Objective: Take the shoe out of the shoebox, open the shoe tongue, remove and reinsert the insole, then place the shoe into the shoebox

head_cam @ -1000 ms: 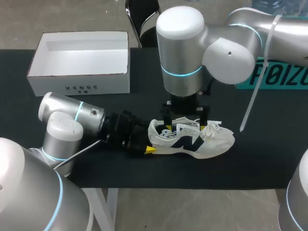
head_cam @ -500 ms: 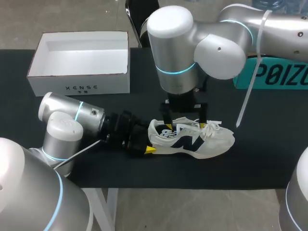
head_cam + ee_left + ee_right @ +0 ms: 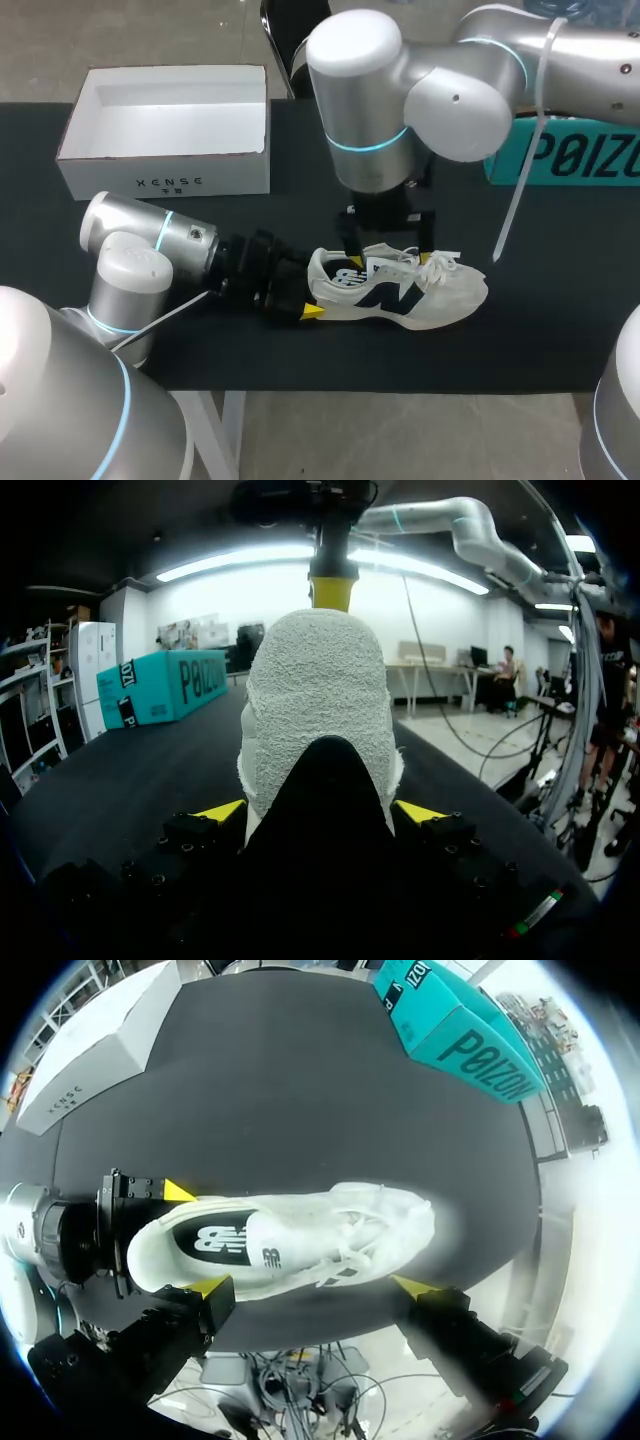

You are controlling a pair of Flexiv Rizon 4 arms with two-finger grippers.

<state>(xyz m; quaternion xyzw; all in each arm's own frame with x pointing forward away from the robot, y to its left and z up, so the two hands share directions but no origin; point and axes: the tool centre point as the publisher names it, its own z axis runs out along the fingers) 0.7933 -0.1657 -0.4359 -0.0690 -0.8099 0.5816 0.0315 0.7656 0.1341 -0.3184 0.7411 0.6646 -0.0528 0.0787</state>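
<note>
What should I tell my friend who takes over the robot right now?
Left gripper: shut on the heel of the white mesh sneaker with a navy logo.
Right gripper: open, hovering above the sneaker's laces.
The sneaker lies on the black table. The white cardboard shoebox stands open and empty near the table's far left corner.
Done: sneaker is out of the box.
Left: open the tongue, pull out and reinsert the insole, put the sneaker back in the box.
</note>
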